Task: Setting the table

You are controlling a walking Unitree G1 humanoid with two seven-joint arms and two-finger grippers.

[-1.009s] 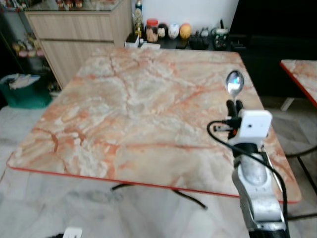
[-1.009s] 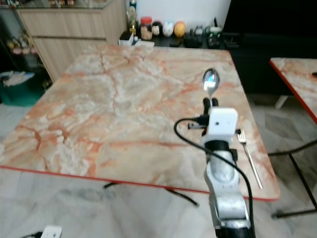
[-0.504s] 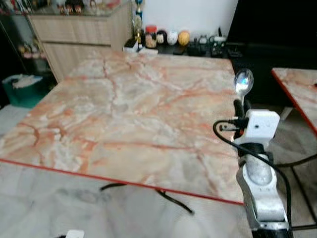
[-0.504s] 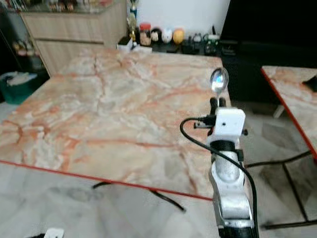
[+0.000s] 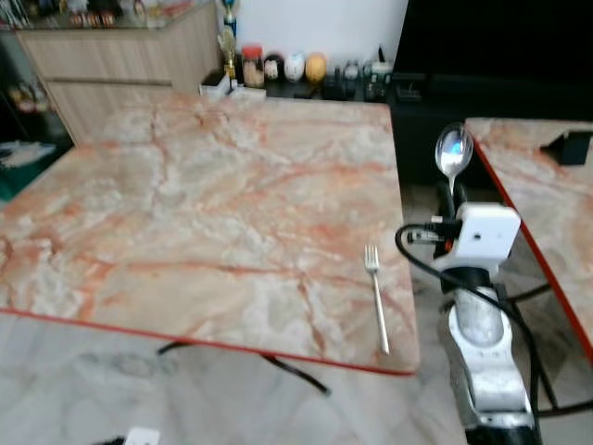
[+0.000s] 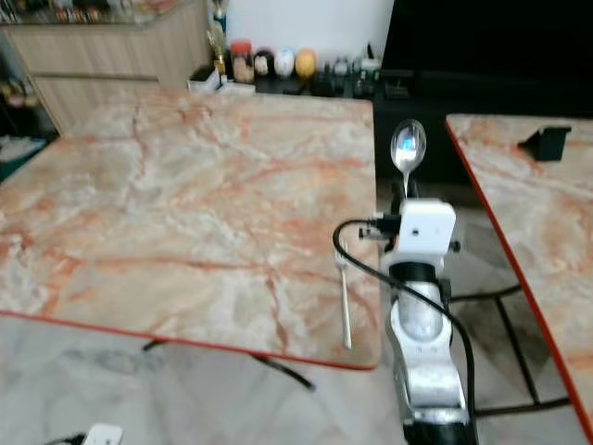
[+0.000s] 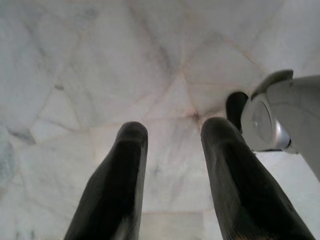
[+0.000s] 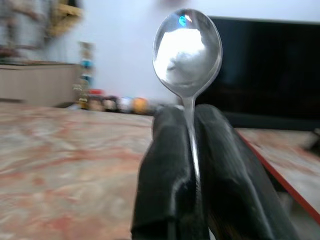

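Observation:
My right gripper is shut on a silver spoon, whose bowl stands upright above the fingers. It hovers just off the right edge of the marble table, in the gap beside a second table. The right wrist view has the spoon pinched between the two black fingers. A silver fork lies on the marble table near its front right corner, left of the gripper. My left gripper hangs open over the pale tiled floor.
A second marble table with a red edge stands to the right, with a dark object on it. Jars and small items line a low shelf behind the table. A wooden cabinet stands at the back left.
The camera has swung to the right, so the table has slid left in the picture and the fork now shows in the left eye view. My right gripper still holds the spoon upright.

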